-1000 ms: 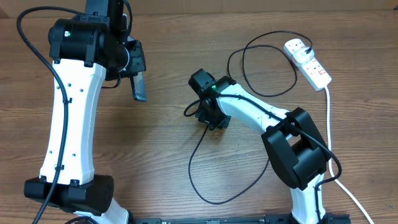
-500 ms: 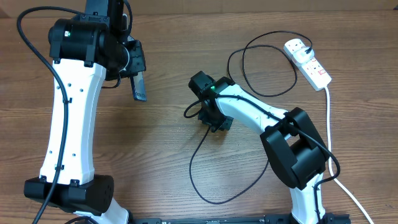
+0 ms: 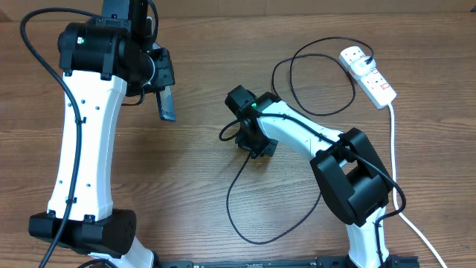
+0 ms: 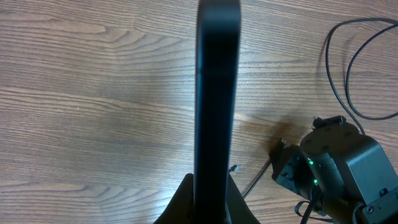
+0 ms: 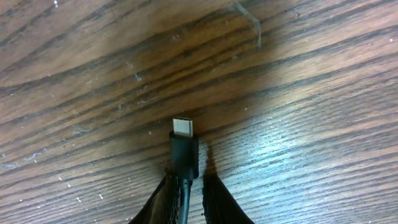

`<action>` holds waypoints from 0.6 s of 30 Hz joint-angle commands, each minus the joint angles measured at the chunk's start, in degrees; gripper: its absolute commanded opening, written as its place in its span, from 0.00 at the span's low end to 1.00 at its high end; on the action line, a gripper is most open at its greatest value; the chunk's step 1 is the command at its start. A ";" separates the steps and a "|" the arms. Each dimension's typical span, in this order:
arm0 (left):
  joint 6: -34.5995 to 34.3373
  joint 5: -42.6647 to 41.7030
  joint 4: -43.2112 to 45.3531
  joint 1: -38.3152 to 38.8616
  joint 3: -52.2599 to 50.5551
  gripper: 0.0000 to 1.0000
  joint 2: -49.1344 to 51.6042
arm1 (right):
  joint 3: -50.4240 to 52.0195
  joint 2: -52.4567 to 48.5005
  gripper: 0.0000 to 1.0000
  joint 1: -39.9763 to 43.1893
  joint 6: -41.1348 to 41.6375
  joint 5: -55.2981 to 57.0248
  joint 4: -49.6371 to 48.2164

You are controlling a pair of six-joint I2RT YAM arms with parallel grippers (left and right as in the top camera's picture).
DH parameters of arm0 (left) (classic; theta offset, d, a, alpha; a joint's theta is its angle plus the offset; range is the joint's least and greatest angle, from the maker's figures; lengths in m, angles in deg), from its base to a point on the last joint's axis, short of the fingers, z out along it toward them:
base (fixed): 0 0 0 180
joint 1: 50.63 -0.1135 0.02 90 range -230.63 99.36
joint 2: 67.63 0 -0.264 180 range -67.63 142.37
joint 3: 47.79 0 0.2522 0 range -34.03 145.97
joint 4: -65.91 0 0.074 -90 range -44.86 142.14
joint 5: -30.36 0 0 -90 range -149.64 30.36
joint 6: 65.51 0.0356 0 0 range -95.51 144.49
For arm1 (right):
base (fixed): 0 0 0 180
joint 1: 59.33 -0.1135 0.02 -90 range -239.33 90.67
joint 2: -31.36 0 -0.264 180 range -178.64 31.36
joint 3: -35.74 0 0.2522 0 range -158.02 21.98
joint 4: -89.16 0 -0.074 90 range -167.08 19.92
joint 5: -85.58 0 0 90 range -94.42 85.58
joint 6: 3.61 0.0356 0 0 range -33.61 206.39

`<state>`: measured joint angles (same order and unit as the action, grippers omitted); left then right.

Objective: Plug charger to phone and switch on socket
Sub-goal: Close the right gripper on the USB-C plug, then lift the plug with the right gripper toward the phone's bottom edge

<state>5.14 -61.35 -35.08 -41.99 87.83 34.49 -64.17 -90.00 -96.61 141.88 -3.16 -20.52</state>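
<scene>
Bare wood-grain table (image 3: 186, 193). At far left, the left gripper (image 3: 162, 93) is clenched on the phone (image 3: 167, 104), a thin dark slab held edge-on. At centre, the right gripper (image 5: 186, 198) is closing around the charger (image 5: 185, 152) just behind its small silvery connector tip, close over the wood. The thin black cable loops toward the long white socket (image 3: 368, 74) at far right. The socket's white cord (image 3: 394, 149) trails toward the near edge.
</scene>
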 commanded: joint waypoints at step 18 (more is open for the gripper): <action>-0.79 -10.27 2.91 0.24 0.11 0.04 -0.24 | -2.95 2.47 0.04 1.29 -4.81 -1.42 0.42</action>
<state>5.12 -63.45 -33.55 -42.01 87.81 34.49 -64.65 -90.00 -96.19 139.45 -4.01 -20.37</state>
